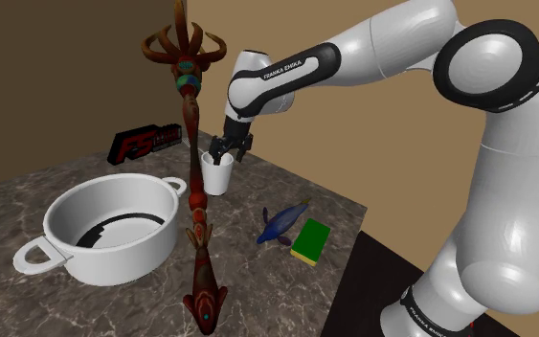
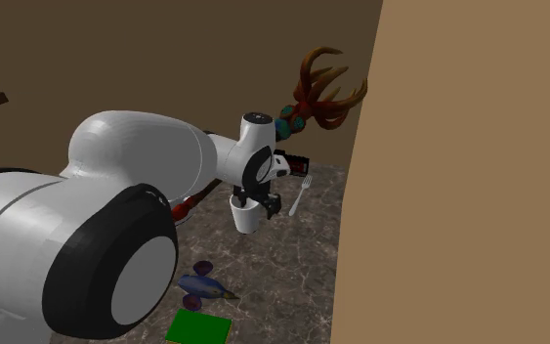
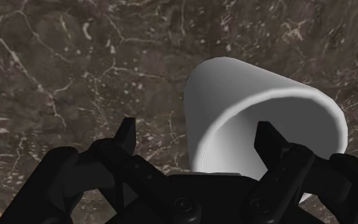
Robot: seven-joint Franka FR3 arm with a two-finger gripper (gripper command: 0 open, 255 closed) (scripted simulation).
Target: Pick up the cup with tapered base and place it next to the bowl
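Note:
A white cup (image 1: 217, 177) that narrows toward its base stands upright on the dark marble counter, behind the large white two-handled bowl (image 1: 66, 206). My black gripper (image 1: 227, 151) hangs at the cup's rim, open. In the wrist view the gripper (image 3: 199, 130) straddles the cup (image 3: 254, 95) wall: one finger sits inside the mouth, the other outside, neither pressing on it. The second exterior view shows the gripper (image 2: 263, 205) at the top of the cup (image 2: 246, 217), partly hidden by the arm.
A tall red-brown carved staff with antlers (image 1: 195, 191) stands between bowl and cup. A blue bird toy (image 1: 281, 223) and a green sponge (image 1: 308, 240) lie near the counter's edge. A red-black box (image 1: 145, 144) sits at the back, and a fork (image 2: 302, 195) lies by the wall.

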